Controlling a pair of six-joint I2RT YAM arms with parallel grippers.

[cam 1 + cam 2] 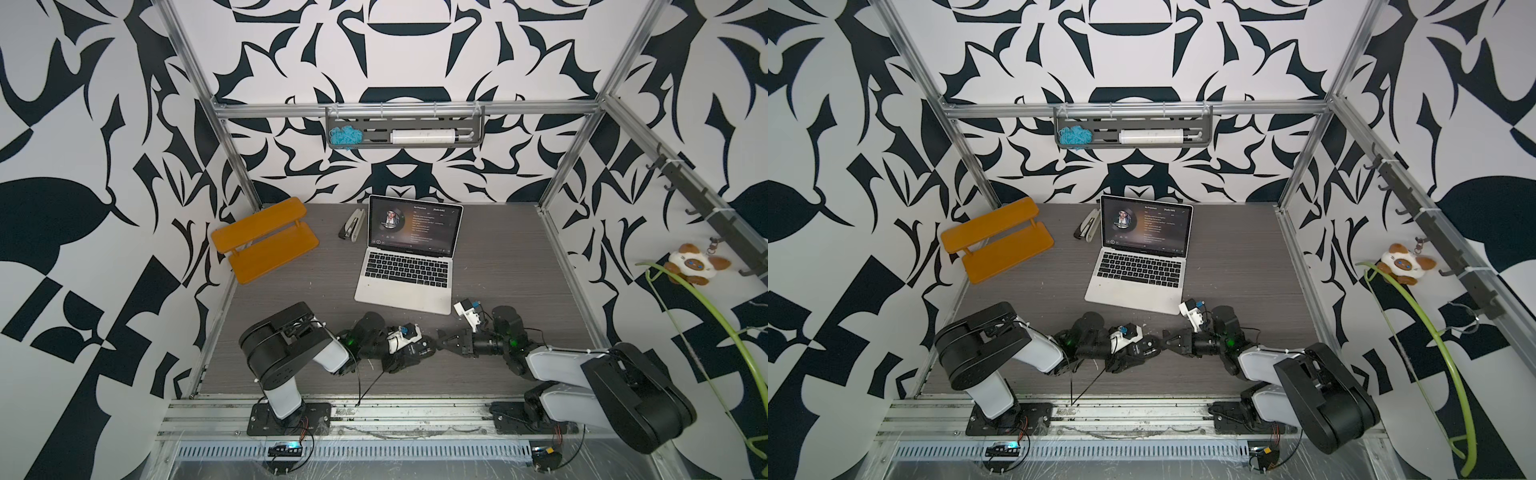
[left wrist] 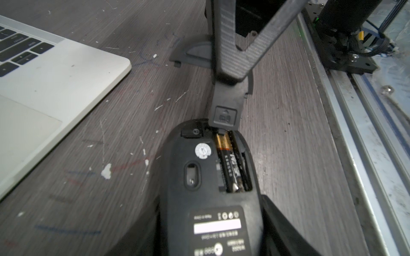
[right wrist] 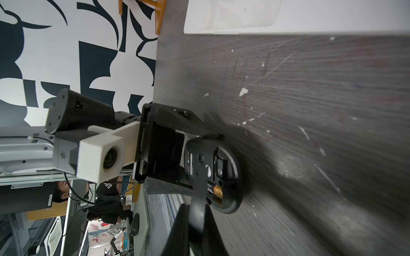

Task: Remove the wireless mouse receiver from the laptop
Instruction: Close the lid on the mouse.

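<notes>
Judged tiny, light, stiff and best nipped by its exposed head, the wireless mouse receiver [image 2: 192,132] appears seated in the computer mouse [image 2: 175,161] clamped in the left tool [image 2: 210,199], just beside the battery cover [image 2: 225,110] pinched by the right tool [image 2: 228,77].

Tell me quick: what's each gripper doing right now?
Left gripper: closed on the upturned black mouse.
Right gripper: closed, pinching a black cover piece.

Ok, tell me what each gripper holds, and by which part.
Left gripper clamps the mouse by its sides, underside up. Right gripper pinches the battery cover partway along, latch end at the mouse.
</notes>
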